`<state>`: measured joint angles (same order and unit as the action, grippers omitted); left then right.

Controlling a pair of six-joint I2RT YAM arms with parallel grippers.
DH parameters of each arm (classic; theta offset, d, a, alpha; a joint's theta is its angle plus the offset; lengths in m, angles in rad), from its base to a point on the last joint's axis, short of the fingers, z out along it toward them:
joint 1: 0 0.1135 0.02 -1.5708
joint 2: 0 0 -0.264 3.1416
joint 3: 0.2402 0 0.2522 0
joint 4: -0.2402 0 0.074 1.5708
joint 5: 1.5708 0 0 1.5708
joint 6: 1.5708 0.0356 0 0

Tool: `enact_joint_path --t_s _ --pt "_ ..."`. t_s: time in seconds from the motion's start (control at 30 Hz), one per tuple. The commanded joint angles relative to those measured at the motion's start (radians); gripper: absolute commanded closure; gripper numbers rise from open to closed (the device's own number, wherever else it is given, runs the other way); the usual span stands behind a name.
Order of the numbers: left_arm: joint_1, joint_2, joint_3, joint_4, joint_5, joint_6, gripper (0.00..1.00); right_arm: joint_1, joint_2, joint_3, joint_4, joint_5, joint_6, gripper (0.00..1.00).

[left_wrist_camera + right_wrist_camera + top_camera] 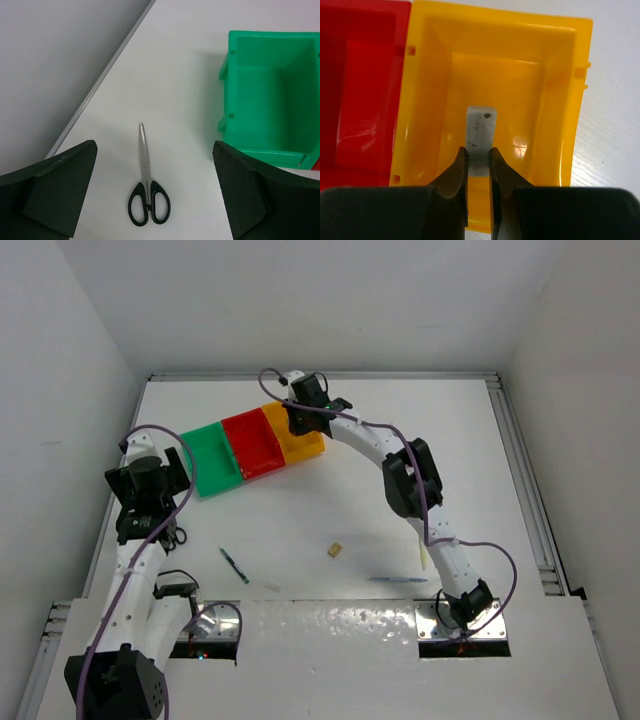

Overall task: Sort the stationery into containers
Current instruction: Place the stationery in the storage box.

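The left gripper [155,167] stood with its jaws wide apart. The scissors [146,187] lay flat on the counter [175,75] between them, with bare surface beside each finger. Ahead and to its right rose the green bin [226,100], its near corner close to the right finger. To its left the white side wall [50,60] closed off the counter. The right gripper [479,156] hung over the yellow bin [560,100], whose walls hemmed it in on both sides and ahead. A grey eraser [481,125] filled the narrow gap between its fingers. Just left of it stood the red bin [360,90]. To its right, beyond the yellow wall, the counter lay open.
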<state>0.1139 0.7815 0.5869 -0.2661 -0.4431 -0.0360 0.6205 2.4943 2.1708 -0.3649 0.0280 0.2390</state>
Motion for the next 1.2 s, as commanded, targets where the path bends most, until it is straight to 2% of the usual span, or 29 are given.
enact_joint_path --t_s 0.0,0.17,0.4,0.5,0.6,0.63,0.7,0.83,0.97,1.03,1.17 --pt "0.007 -0.010 -0.013 0.045 0.001 -0.018 0.01 0.004 -0.025 0.006 0.043 0.053 -0.001 1.00" --pt "0.007 -0.013 -0.022 0.053 0.001 -0.019 0.01 0.008 0.012 0.003 0.041 0.099 0.011 1.00" --pt "0.006 -0.016 -0.027 0.064 0.006 -0.031 0.01 0.013 0.028 0.015 0.066 0.096 0.040 0.88" --pt "0.009 -0.013 -0.029 0.077 0.000 -0.022 0.01 0.015 0.017 -0.008 0.086 0.086 0.030 0.79" --pt "0.007 -0.013 -0.029 0.097 -0.009 -0.002 0.01 0.018 0.014 -0.016 0.092 0.075 0.020 0.75" --pt "0.007 -0.011 -0.030 0.103 -0.012 0.004 0.01 0.019 0.012 -0.016 0.092 0.075 0.019 0.66" --pt "0.007 -0.011 -0.025 0.107 -0.014 0.008 0.01 0.024 0.005 -0.022 0.101 0.058 0.017 0.57" --pt "0.007 -0.013 -0.025 0.108 -0.014 0.010 0.01 0.027 -0.024 -0.028 0.130 0.043 0.010 0.54" --pt "0.007 -0.010 -0.021 0.111 -0.006 0.005 0.01 0.045 -0.124 -0.028 0.124 0.044 -0.015 0.51" --pt "0.007 -0.013 -0.016 0.113 -0.003 0.005 0.01 0.056 -0.193 -0.071 0.090 0.050 -0.032 0.45" --pt "0.007 -0.014 -0.012 0.119 -0.003 0.001 0.01 0.079 -0.458 -0.348 0.041 0.098 -0.032 0.38"
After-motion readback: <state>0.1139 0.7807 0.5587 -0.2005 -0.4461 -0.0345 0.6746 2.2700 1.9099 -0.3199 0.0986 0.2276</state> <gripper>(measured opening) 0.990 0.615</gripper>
